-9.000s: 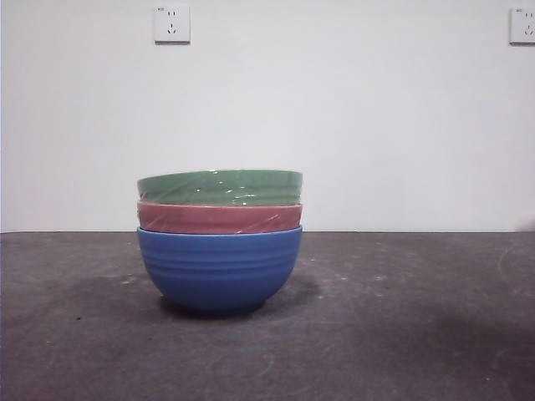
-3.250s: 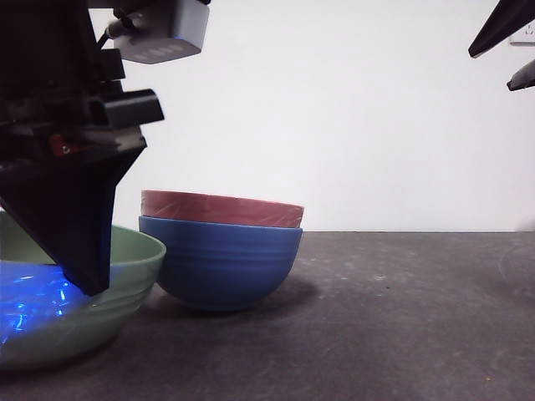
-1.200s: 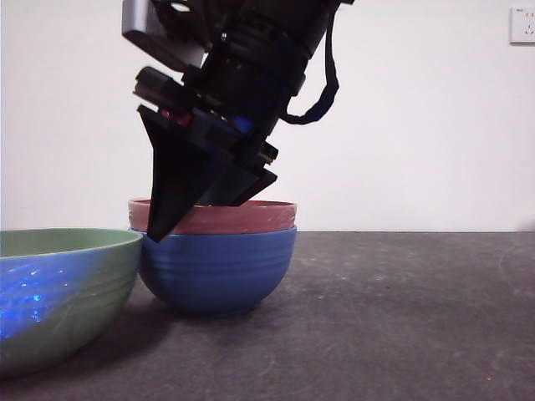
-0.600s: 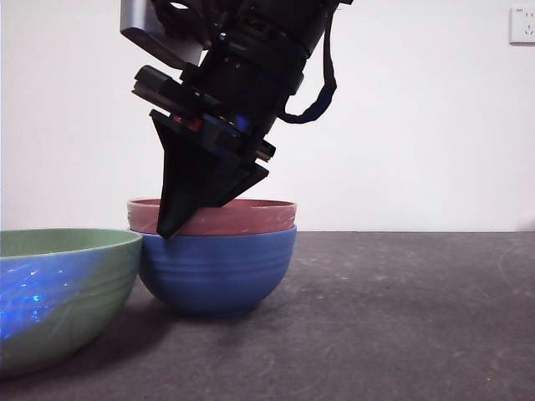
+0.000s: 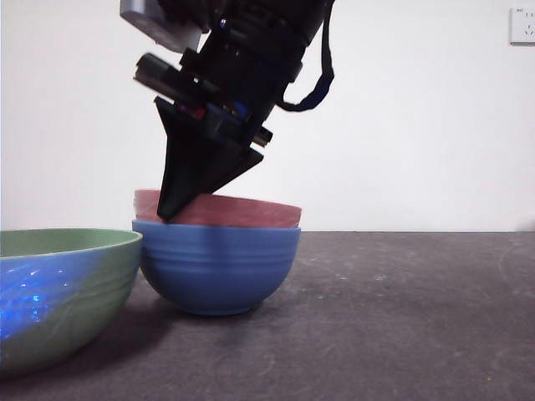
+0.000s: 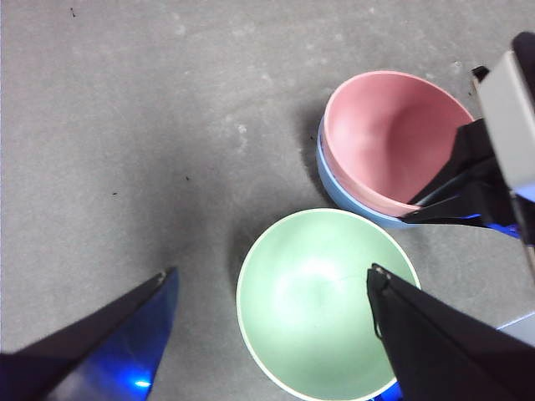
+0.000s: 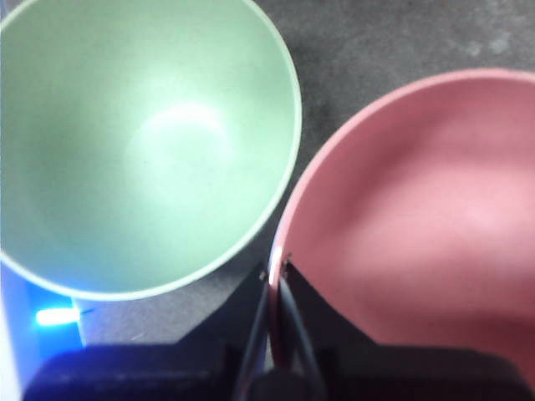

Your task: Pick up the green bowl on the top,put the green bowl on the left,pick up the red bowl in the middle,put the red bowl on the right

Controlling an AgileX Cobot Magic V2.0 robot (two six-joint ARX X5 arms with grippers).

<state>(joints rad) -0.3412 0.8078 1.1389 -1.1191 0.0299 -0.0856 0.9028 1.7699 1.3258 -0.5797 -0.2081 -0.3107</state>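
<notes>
The green bowl [image 5: 63, 292] [image 6: 322, 301] [image 7: 142, 142] stands on the table at the left, close beside the blue bowl [image 5: 217, 267] [image 6: 334, 188]. The red bowl [image 5: 242, 213] [image 6: 389, 138] [image 7: 418, 217] lies in the blue bowl, tilted, with its left rim raised. My right gripper [image 5: 171, 213] [image 7: 276, 267] [image 6: 418, 209] comes down from above and is shut on that raised rim, one jaw inside and one outside. My left gripper [image 6: 269, 271] hangs open high above the green bowl, holding nothing, and does not show in the front view.
The dark grey table [image 5: 401, 317] stretches to the right of the blue bowl. A wall socket [image 5: 522, 25] sits on the white wall at the top right. Blue light glints on the green bowl's near side.
The right gripper has risen a little with the red bowl's rim in it. The red bowl's left side has lifted off the blue bowl, so it now tilts.
</notes>
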